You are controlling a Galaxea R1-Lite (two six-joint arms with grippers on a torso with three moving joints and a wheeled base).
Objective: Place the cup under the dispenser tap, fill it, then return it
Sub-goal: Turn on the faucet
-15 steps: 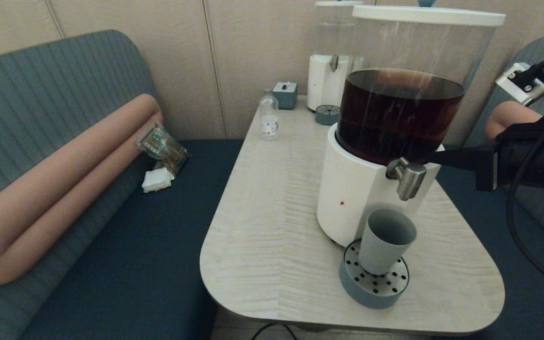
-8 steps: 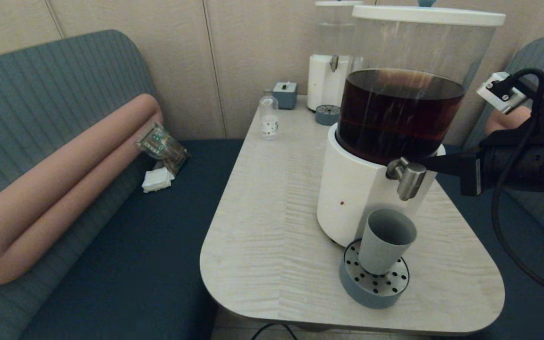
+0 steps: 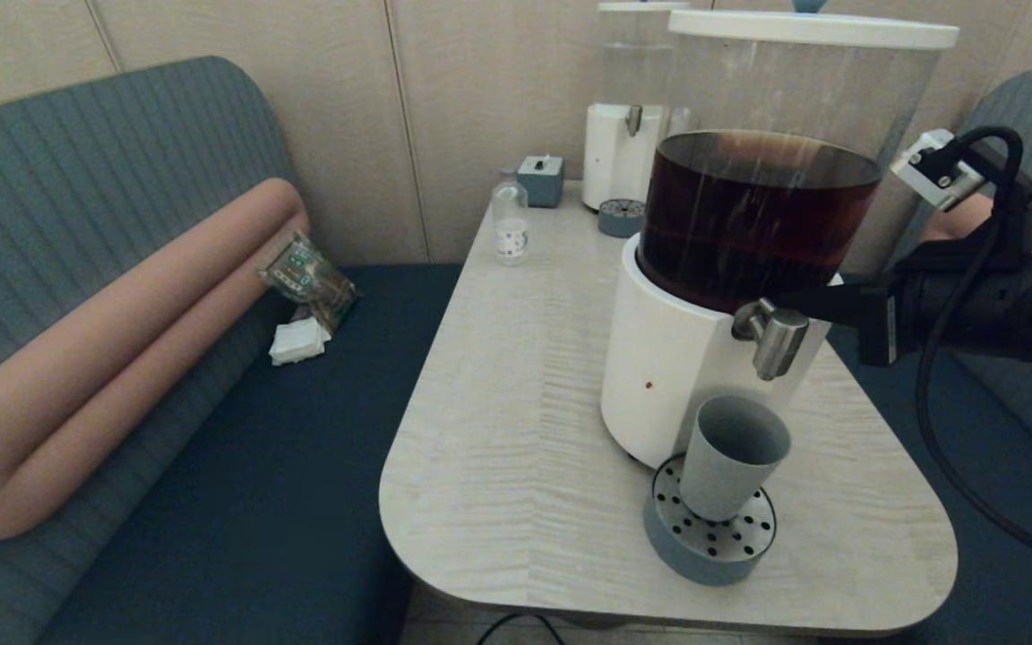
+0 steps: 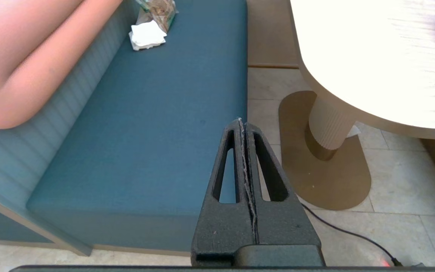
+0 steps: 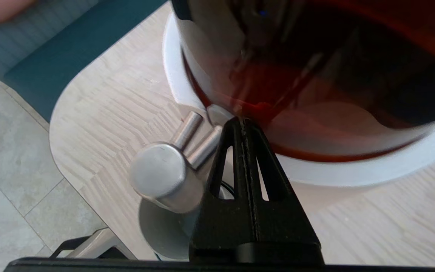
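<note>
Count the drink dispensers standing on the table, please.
2. The large dispenser with dark brown liquid stands near the table's front, its tap above the cup. The smaller white dispenser stands at the back, near the wall. More may be hidden behind the large one.

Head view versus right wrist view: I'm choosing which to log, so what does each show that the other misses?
Head view only: the small bottle and second dispenser. Right wrist view only: the seam between the right pincer's shut fingers. Both: the dispenser tap, the dark liquid and the table.
</note>
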